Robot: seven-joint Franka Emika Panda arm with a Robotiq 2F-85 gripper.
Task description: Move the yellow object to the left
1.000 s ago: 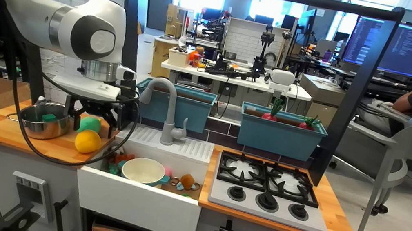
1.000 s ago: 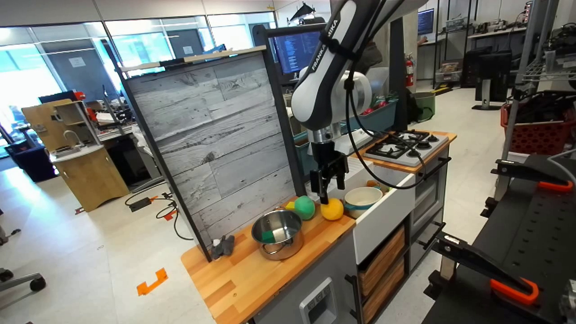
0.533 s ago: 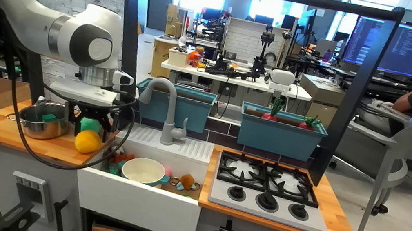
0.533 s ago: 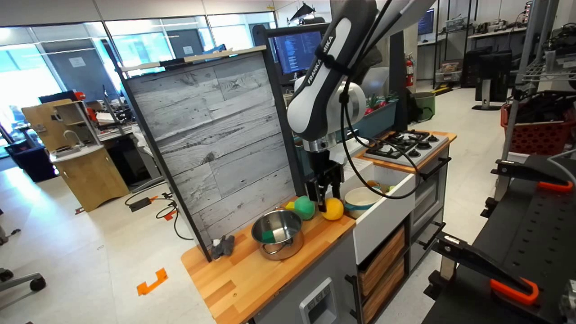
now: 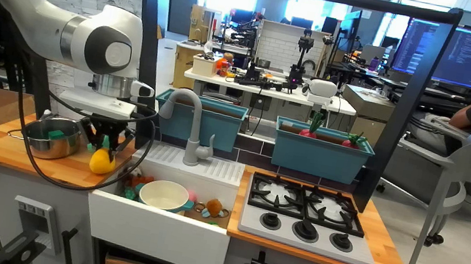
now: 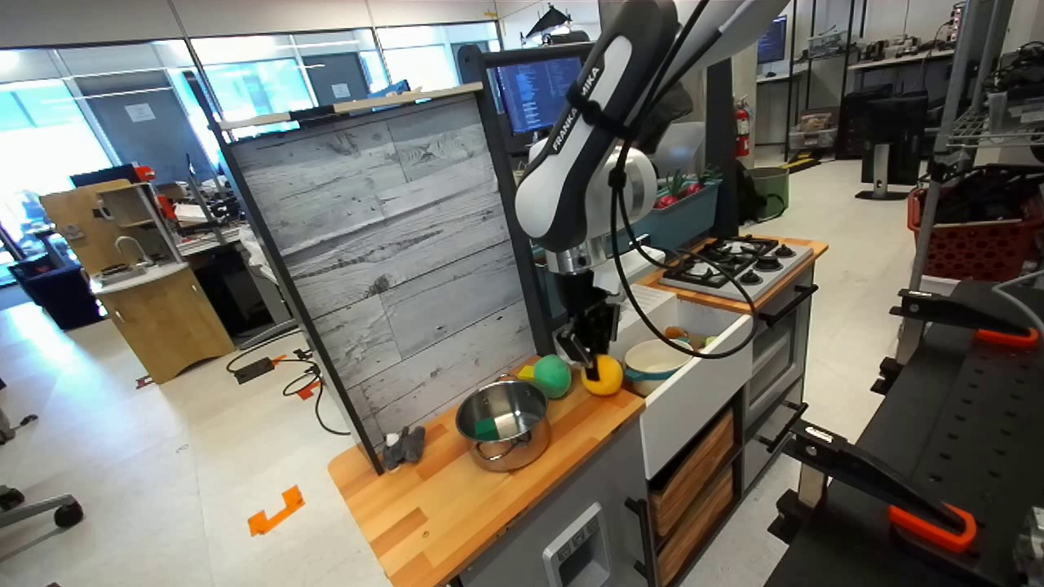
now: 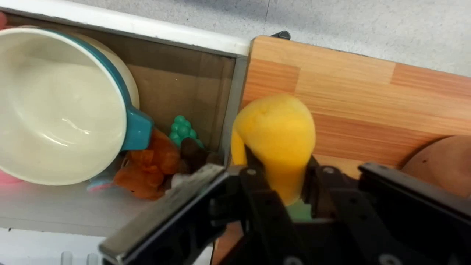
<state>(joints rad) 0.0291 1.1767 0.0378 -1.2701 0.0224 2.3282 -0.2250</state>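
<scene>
- Grey and white, a small plush-looking toy (image 6: 404,447) leads off at the far end of the wooden tabletop (image 6: 440,509), plain to see in an exterior view.
- Next along, the metal pot (image 6: 510,456), up in both exterior views, with a green block (image 6: 486,430) inside!
- Then the green ball (image 6: 552,377), round and bold in an exterior view; the wrist view gives a mere patch of it.
- Writing, and we can read it! The robot arm (image 6: 571,163) says "FRANKA", then "MIKA", a black strap (image 6: 602,116) crossing between, legible in this view alone.
- Centre stage, the yellow object (image 6: 610,383), at the tabletop's sink-side edge, near the green ball; whether its underside meets the wood, I cannot tell.
- What a squeeze! The claw (image 7: 281,160) is pinching the yellow object, and the wrist view shows both fingers (image 7: 257,184) denting it.
- Into the white sink (image 5: 155,232): a cream bowl (image 7: 62,103), and up close from the wrist, a green knobbly toy (image 7: 183,129) and an orange-brown plush (image 7: 147,173).
- On to the hob (image 5: 287,232), in both exterior views, a teal planter (image 5: 318,159) behind it.
- Far right, a monitor (image 5: 448,55) full of text, too small to read.
</scene>
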